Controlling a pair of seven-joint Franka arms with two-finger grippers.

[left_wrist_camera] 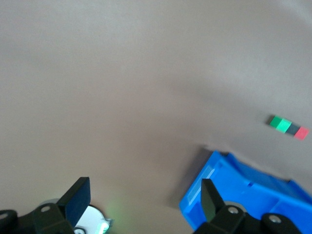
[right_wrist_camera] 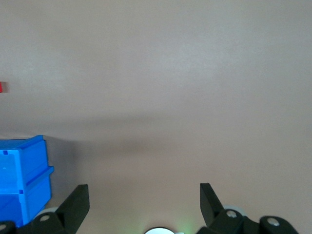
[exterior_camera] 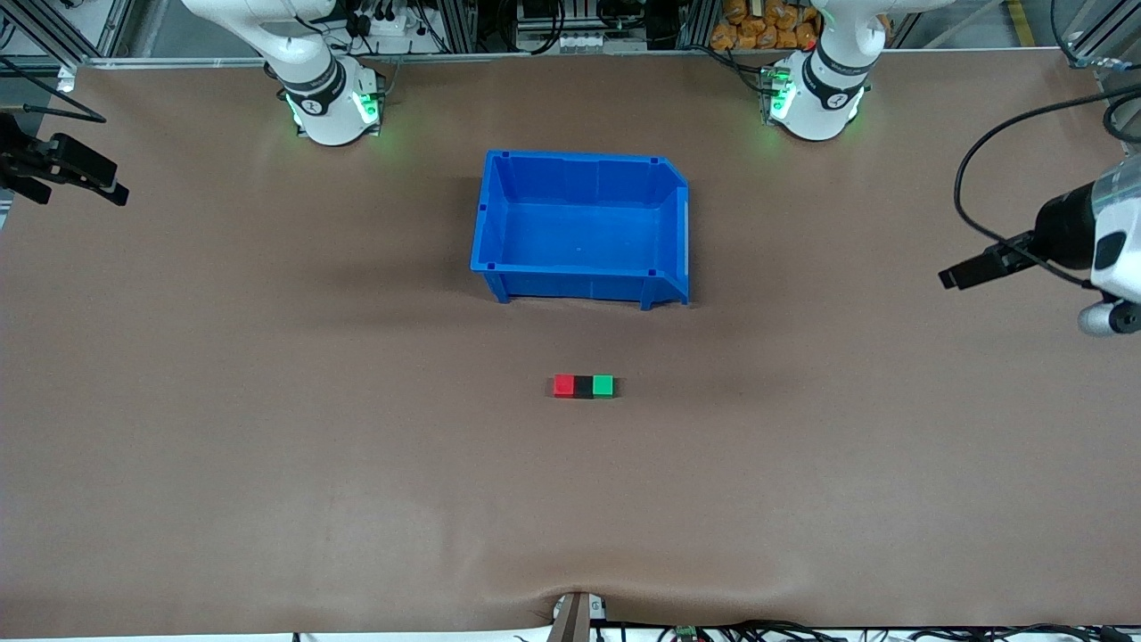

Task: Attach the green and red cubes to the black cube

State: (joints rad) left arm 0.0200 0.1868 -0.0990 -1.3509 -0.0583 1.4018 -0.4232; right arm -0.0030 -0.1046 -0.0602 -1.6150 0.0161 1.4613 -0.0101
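The three cubes already sit in one tight row on the counter, about midway between its two ends and nearer to the front camera than the blue bin. The black cube is in the middle, the red cube touches its face toward the right arm's end of the counter, and the green cube touches its face toward the left arm's end. No gap shows between them in the front view, and the left wrist view gives the same unbroken strip of colour.

So the joining step looks done, judged from how the cubes lie (whether they truly cling together or merely touch cannot be told from here).

The left gripper hangs over the counter's edge at the left arm's end, well apart from the cubes, its fingers spread wide with nothing between them. The right gripper hangs over the edge at the right arm's end, also well clear, its fingers likewise wide apart and empty. The left arm is moving; the right arm is nearly still.

The next move, if any, calls for little: probably nothing more than keeping clear of the row. The bin is empty, and the task does not ask for anything in it.
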